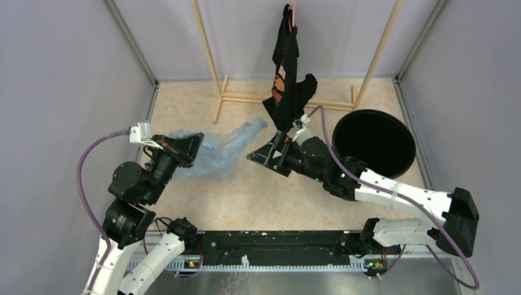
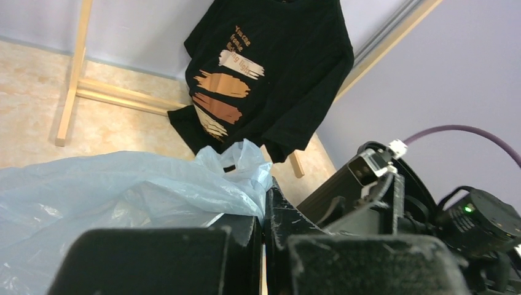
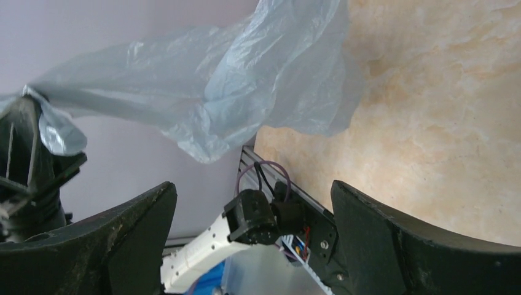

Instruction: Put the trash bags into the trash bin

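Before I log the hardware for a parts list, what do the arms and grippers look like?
The left arm and right arm have white shells and black joints; the right shows green lights. A purple cable runs to each wrist. The left gripper and right gripper are black, each with two broad, scuffed fingers.

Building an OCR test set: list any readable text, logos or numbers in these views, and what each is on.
"You can": probably the top line of the orange lettering on the black shirt in the left wrist view, though I'm not certain.
The shirt's lower lines are too small and blurred to read.
Plastic bag: no print is legible in any view.
Bin: no label or marking is visible.
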{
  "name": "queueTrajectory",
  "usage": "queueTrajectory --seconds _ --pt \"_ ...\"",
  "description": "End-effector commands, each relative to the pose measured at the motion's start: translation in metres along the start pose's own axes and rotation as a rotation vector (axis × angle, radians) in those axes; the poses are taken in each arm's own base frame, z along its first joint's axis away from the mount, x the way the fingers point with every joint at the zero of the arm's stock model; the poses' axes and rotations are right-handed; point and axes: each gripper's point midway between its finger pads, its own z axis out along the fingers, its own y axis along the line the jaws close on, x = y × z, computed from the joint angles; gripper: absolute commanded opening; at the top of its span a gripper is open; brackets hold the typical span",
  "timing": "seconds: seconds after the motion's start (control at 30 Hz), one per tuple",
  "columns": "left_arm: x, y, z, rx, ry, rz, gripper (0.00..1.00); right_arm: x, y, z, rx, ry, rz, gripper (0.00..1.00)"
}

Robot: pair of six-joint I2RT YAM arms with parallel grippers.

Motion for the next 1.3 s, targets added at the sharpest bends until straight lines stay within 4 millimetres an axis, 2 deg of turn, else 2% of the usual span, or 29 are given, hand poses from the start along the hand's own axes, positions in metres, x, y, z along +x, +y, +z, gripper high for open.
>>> queueTrajectory --seconds 0.0,0.13,0.23,0.33,0.4,0.43,0.47,0.5,0.53,0.6,0.63,0.67,0.73,0.77,0.8,0.87,0.9,0.93,0.97,1.0,1.03,1.1,1.17,1.23,1.27 --pt "0.001 -0.019 -0.005 0.107 0.005 -0.015 0.00 -0.027 0.037 0.015 -0.089 -0.101 0.087 0.95" --pt "0.005 -0.029 -0.011 0.168 0.029 -0.001 0.00 -0.027 0.021 0.033 -0.053 -0.136 0.137 0.90" --pt "0.010 -0.032 -0.012 0.203 0.044 0.008 0.00 -0.027 0.016 0.045 -0.056 -0.150 0.141 0.86" --pt "0.018 -0.036 -0.012 0.242 0.071 0.038 0.00 -0.028 0.008 0.055 -0.046 -0.172 0.137 0.74" --pt "0.023 -0.034 -0.010 0.247 0.085 0.062 0.00 -0.032 -0.005 0.062 -0.007 -0.195 0.136 0.69" --pt "0.025 -0.031 -0.008 0.236 0.087 0.074 0.00 -0.034 -0.009 0.065 -0.001 -0.204 0.124 0.61" --pt "0.027 -0.026 -0.006 0.218 0.086 0.087 0.00 -0.035 -0.011 0.068 -0.007 -0.207 0.096 0.38" --pt "0.028 -0.019 -0.002 0.184 0.083 0.096 0.00 -0.037 -0.012 0.071 -0.018 -0.202 0.037 0.11" --pt "0.028 -0.009 0.003 0.130 0.077 0.100 0.00 -0.038 -0.012 0.074 -0.005 -0.187 -0.037 0.00" --pt "0.022 0.018 0.017 -0.038 0.060 0.101 0.00 -0.045 -0.004 0.076 0.032 -0.169 -0.194 0.00" --pt "0.014 0.025 0.024 -0.098 0.045 0.114 0.00 -0.057 0.014 0.075 0.017 -0.177 -0.319 0.00" --pt "0.003 0.025 0.033 -0.127 0.030 0.143 0.00 -0.061 0.017 0.073 0.039 -0.170 -0.383 0.00" --pt "-0.031 0.000 0.047 -0.080 -0.015 0.202 0.00 -0.088 0.041 0.062 0.084 -0.206 -0.546 0.00" --pt "-0.060 -0.030 0.048 0.003 -0.063 0.225 0.00 -0.109 0.066 0.050 0.084 -0.248 -0.631 0.00" --pt "-0.077 -0.055 0.047 0.095 -0.088 0.242 0.00 -0.121 0.082 0.040 0.081 -0.275 -0.685 0.00" --pt "-0.090 -0.102 0.037 0.310 -0.107 0.263 0.00 -0.132 0.111 0.019 0.014 -0.304 -0.773 0.00" --pt "-0.092 -0.117 0.030 0.397 -0.125 0.257 0.00 -0.132 0.124 0.011 -0.047 -0.313 -0.810 0.00" --pt "-0.087 -0.120 0.025 0.428 -0.122 0.234 0.00 -0.130 0.131 0.003 -0.091 -0.319 -0.828 0.00" --pt "-0.075 -0.113 0.022 0.427 -0.107 0.205 0.00 -0.125 0.129 -0.001 -0.118 -0.315 -0.836 0.00" --pt "-0.056 -0.100 0.023 0.403 -0.069 0.172 0.00 -0.116 0.119 -0.002 -0.133 -0.297 -0.843 0.00" --pt "-0.028 -0.079 0.026 0.354 -0.007 0.134 0.00 -0.105 0.104 -0.002 -0.141 -0.272 -0.846 0.00" --pt "0.040 -0.024 0.028 0.184 0.158 0.030 0.00 -0.067 0.052 0.007 -0.136 -0.162 -0.841 0.00" --pt "0.104 0.022 0.016 0.047 0.309 -0.058 0.00 -0.016 -0.013 0.016 -0.125 0.005 -0.824 0.00" --pt "0.152 0.051 -0.001 -0.028 0.414 -0.125 0.00 0.009 -0.075 0.021 -0.001 0.098 -0.775 0.00" --pt "0.166 0.057 -0.008 -0.036 0.450 -0.145 0.00 0.012 -0.093 0.019 0.057 0.110 -0.761 0.00"
